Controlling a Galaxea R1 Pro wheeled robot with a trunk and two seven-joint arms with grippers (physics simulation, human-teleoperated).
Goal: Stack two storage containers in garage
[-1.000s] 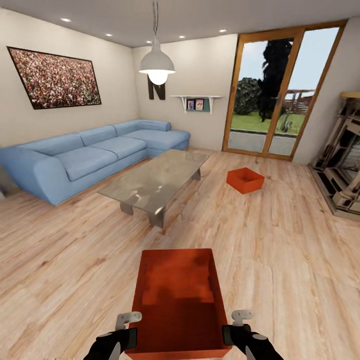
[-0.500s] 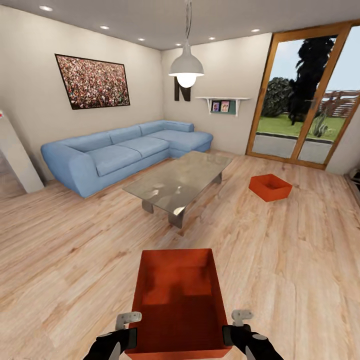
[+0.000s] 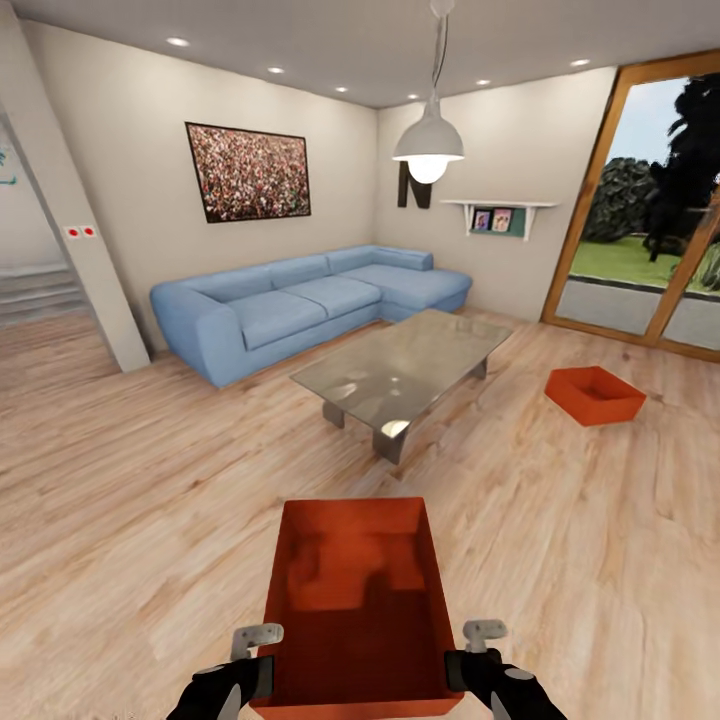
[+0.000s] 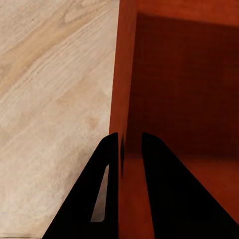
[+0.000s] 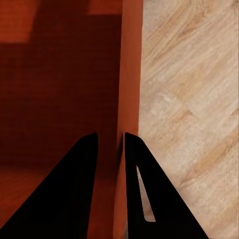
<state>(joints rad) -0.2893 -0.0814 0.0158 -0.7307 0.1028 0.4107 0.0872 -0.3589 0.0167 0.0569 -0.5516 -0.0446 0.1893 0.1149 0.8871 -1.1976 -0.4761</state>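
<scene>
Storage container (image 3: 355, 600), empty, pinched by both fingers (image 4: 107, 164).

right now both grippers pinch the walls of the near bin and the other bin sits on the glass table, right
Not quite. The other bin sits on the wood floor, to the right of the glass table, as the head view shows. The rest holds: the left gripper and right gripper each pinch a wall of the near bin.

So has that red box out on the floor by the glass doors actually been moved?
No. The far box drifts right in the head view, but so do the sofa and glass table; the camera turned left.
</scene>
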